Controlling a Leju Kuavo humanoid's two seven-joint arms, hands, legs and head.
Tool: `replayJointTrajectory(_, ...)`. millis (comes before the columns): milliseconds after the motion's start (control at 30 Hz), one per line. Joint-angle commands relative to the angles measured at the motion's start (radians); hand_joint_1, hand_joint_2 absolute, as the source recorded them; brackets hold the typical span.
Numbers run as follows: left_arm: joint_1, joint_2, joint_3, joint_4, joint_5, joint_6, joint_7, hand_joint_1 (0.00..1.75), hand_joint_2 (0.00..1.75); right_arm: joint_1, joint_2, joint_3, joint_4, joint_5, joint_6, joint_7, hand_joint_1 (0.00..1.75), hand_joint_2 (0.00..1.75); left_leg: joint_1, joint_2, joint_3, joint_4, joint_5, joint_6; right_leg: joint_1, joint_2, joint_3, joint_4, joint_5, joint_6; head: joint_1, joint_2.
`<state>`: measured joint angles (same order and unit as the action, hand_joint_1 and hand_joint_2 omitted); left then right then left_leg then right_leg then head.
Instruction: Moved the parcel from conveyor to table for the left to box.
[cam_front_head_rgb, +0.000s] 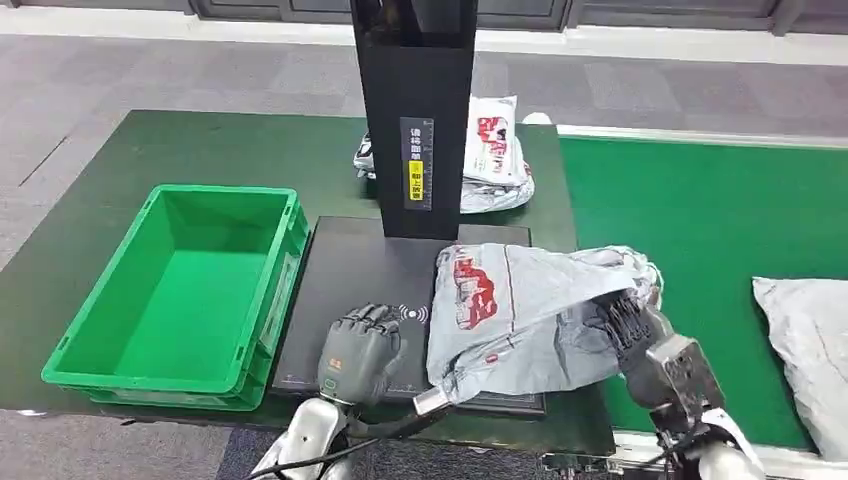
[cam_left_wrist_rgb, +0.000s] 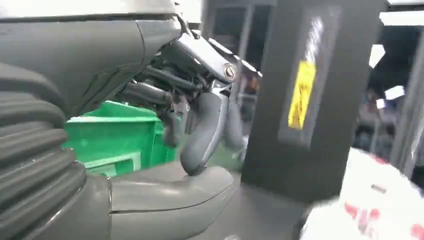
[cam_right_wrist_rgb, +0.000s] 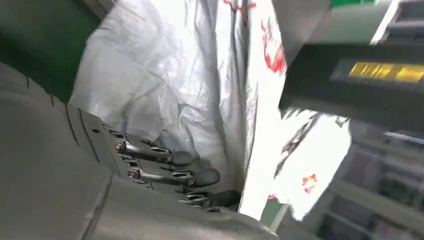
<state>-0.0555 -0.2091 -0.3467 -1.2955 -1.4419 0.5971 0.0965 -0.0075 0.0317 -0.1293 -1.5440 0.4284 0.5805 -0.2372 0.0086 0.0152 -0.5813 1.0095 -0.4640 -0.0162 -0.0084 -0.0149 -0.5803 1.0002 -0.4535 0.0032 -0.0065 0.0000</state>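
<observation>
- Grey plastic parcel (cam_front_head_rgb: 530, 315) lies across the black scanner plate (cam_front_head_rgb: 350, 290) on the table (cam_front_head_rgb: 120, 170), its right end gripped by the right hand (cam_front_head_rgb: 625, 325), whose fingers (cam_right_wrist_rgb: 195, 176) press into the crumpled film.
- Left hand (cam_front_head_rgb: 358, 350) moves above the plate just beside the parcel, fingers curled in and holding nothing.
- Green crate (cam_front_head_rgb: 180, 290) sits to the left of the plate, with nothing inside it.
- Black post (cam_front_head_rgb: 417, 120) with a yellow label rises behind the parcel; more parcels (cam_front_head_rgb: 495, 160) are heaped behind it, and another (cam_front_head_rgb: 810, 350) waits on the green conveyor (cam_front_head_rgb: 700, 210).
- Progress: the transfer from belt to table looks all but done. Left to do, by the look of it: the right hand's release, the left hand's pickup, and the drop into the crate.
</observation>
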Motion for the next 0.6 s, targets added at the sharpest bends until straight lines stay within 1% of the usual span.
replayJointTrajectory(33,-0.007,-0.035,0.092,0.024,0.055,0.062,-0.043,0.00,1.75,-0.256,0.033,0.135,0.387,-0.040,-0.081,0.050,0.00,0.00,0.000,0.005,0.003,-0.002,0.001,0.000,0.000,0.006,-0.001,-0.002,0.003,-0.001,0.000,0.000)
replayJointTrajectory(100,-0.011,-0.042,0.096,0.036,0.072,0.085,-0.055,0.00,1.75,-0.306,0.054,0.163,0.458,-0.042,-0.083,0.092,0.00,0.00,0.000,0.003,0.011,-0.002,0.003,0.000,0.001,0.005,-0.001,-0.002,0.003,0.000,0.000,0.000)
replayJointTrajectory(167,-0.031,-0.041,0.097,0.072,0.095,0.101,-0.067,0.00,1.75,-0.383,0.082,0.214,0.574,-0.025,-0.114,0.108,0.00,0.00,0.000,0.002,0.011,-0.002,0.003,0.000,0.000,0.005,0.000,-0.002,0.004,0.000,0.000,0.000)
replayJointTrajectory(200,-0.035,-0.044,0.104,0.074,0.107,0.101,-0.078,0.00,1.75,-0.426,0.101,0.239,0.636,-0.019,-0.132,0.112,0.00,0.00,0.000,0.004,0.010,-0.001,0.003,0.000,0.001,0.006,-0.001,-0.001,0.004,0.001,0.000,0.000)
replayJointTrajectory(233,-0.035,-0.054,0.126,0.070,0.119,0.101,-0.103,0.00,1.75,-0.482,0.125,0.270,0.713,-0.024,-0.153,0.108,0.00,0.00,0.000,0.009,0.011,-0.002,0.003,0.000,0.001,0.012,-0.002,-0.001,0.006,0.000,0.000,0.000)
replayJointTrajectory(267,-0.033,-0.063,0.146,0.069,0.125,0.101,-0.126,0.00,1.75,-0.523,0.141,0.294,0.767,-0.031,-0.171,0.105,0.00,0.00,0.000,0.008,0.009,-0.001,0.003,0.000,0.001,0.010,-0.002,0.000,0.005,0.001,0.000,0.000)
replayJointTrajectory(300,-0.032,-0.067,0.157,0.071,0.124,0.101,-0.137,0.00,1.75,-0.543,0.150,0.307,0.792,-0.038,-0.185,0.105,0.00,0.00,0.000,0.008,0.008,-0.001,0.003,0.000,0.001,0.010,-0.004,0.002,0.005,0.001,0.000,0.000)
replayJointTrajectory(333,-0.032,-0.067,0.157,0.071,0.124,0.101,-0.137,0.00,1.75,-0.543,0.150,0.307,0.792,-0.038,-0.185,0.105,0.00,0.00,0.000,0.011,0.008,-0.001,0.004,0.000,0.001,0.014,-0.004,0.001,0.006,0.000,0.000,0.000)
replayJointTrajectory(367,-0.025,-0.075,0.172,0.053,0.137,0.101,-0.159,0.00,1.75,-0.568,0.158,0.326,0.821,-0.050,-0.172,0.102,0.00,0.00,0.000,0.007,0.007,-0.001,0.004,0.000,0.001,0.009,-0.005,0.002,0.005,0.000,0.000,0.000)
replayJointTrajectory(400,-0.016,-0.088,0.199,0.032,0.158,0.101,-0.198,0.00,1.75,-0.606,0.175,0.340,0.861,-0.084,-0.143,0.087,0.00,0.00,0.000,0.008,0.007,-0.002,0.005,0.000,0.000,0.011,-0.006,0.001,0.006,-0.001,0.000,0.000)
replayJointTrajectory(433,-0.014,-0.090,0.207,0.033,0.159,0.101,-0.208,0.00,1.75,-0.619,0.183,0.345,0.872,-0.088,-0.149,0.090,0.00,0.00,0.001,0.008,0.007,-0.001,0.005,-0.001,0.001,0.010,-0.006,0.002,0.006,-0.001,0.000,0.000)
replayJointTrajectory(467,-0.008,-0.104,0.232,0.012,0.170,0.101,-0.240,0.00,1.75,-0.651,0.201,0.353,0.901,-0.120,-0.127,0.082,0.00,0.00,0.000,0.005,0.007,0.000,0.006,-0.002,0.000,0.007,-0.006,0.002,0.005,0.000,0.000,0.000)
replayJointTrajectory(500,-0.005,-0.119,0.262,0.005,0.181,0.101,-0.273,0.00,1.75,-0.691,0.227,0.371,0.930,-0.142,-0.124,0.082,0.00,0.00,0.000,0.007,0.007,-0.003,0.007,-0.002,0.000,0.011,-0.007,0.000,0.007,-0.001,0.000,0.000)
replayJointTrajectory(533,-0.007,-0.123,0.272,0.007,0.189,0.101,-0.285,0.00,1.75,-0.717,0.249,0.374,0.945,-0.167,-0.108,0.084,0.00,0.00,0.000,0.005,0.005,0.001,0.006,-0.001,0.000,0.008,-0.008,0.003,0.006,0.000,0.000,0.000)
replayJointTrajectory(600,-0.013,-0.125,0.285,0.019,0.194,0.101,-0.296,0.00,1.75,-0.761,0.293,0.383,0.969,-0.218,-0.062,0.094,0.00,0.00,0.000,0.007,0.004,0.000,0.006,-0.002,0.000,0.010,-0.010,0.005,0.006,-0.001,0.000,0.000)
